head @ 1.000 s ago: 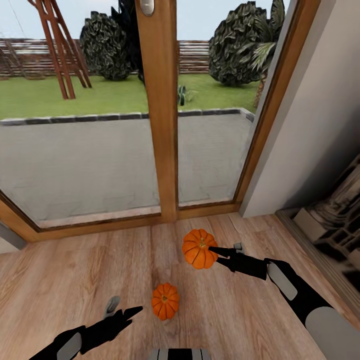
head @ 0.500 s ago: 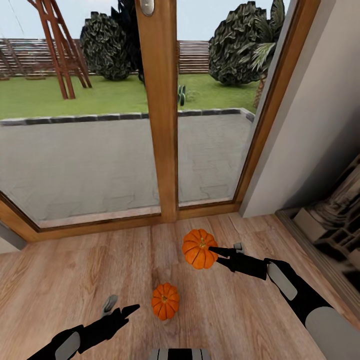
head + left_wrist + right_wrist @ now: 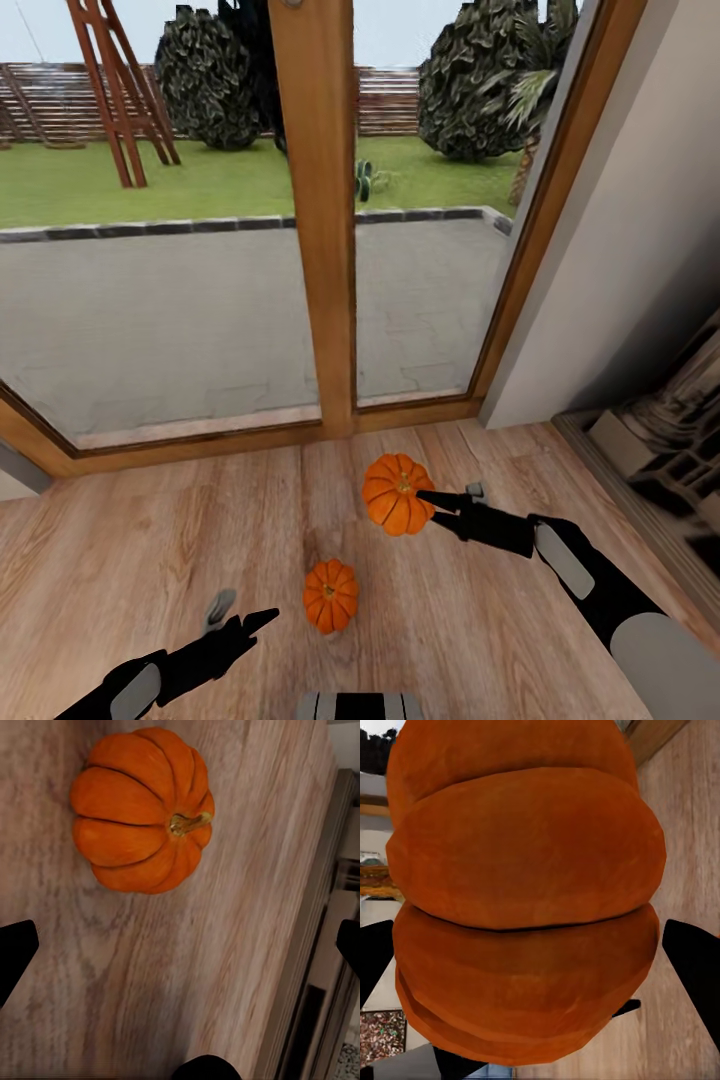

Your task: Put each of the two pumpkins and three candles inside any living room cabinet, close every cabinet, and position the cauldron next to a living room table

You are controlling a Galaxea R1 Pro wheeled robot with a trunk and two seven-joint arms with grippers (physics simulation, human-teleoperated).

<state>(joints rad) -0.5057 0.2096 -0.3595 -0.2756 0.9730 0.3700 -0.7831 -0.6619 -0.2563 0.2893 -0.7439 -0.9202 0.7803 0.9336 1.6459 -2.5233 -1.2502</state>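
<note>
One pumpkin on wood floor by glass door, one held up. Right gripper pinching far pumpkin; left gripper spread, beside near pumpkin, apart. Next prob: straddle near one w/ left, squeeze.

Wood plank floor by the glass door, as I see it from the head camera.
One small pumpkin rests on the boards directly in front of me, stem up.
</note>
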